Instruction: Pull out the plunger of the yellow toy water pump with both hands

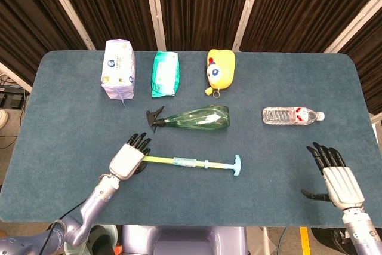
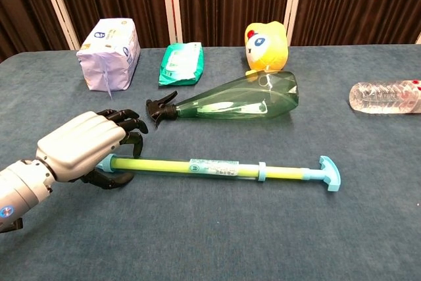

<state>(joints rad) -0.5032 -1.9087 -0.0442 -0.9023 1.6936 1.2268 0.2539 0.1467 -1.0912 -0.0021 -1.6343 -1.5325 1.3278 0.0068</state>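
Note:
The yellow toy water pump point(image 1: 185, 162) point(image 2: 210, 168) lies flat on the blue table, its light blue T-handle point(image 1: 237, 165) point(image 2: 329, 174) pointing right. My left hand point(image 1: 128, 159) point(image 2: 82, 146) covers the pump's left end. Its fingers reach over the far side of the tube and its thumb lies in front, so it straddles the tube without clamping it. My right hand point(image 1: 337, 177) hovers near the table's front right corner with fingers spread, holding nothing, far from the handle. It shows only in the head view.
A green spray bottle point(image 1: 194, 117) point(image 2: 237, 100) lies just behind the pump. A clear water bottle point(image 1: 292, 115) lies at the right. Along the back stand a purple-white pack point(image 1: 118, 68), a green wipes pack point(image 1: 165, 73) and a yellow plush toy point(image 1: 220, 70).

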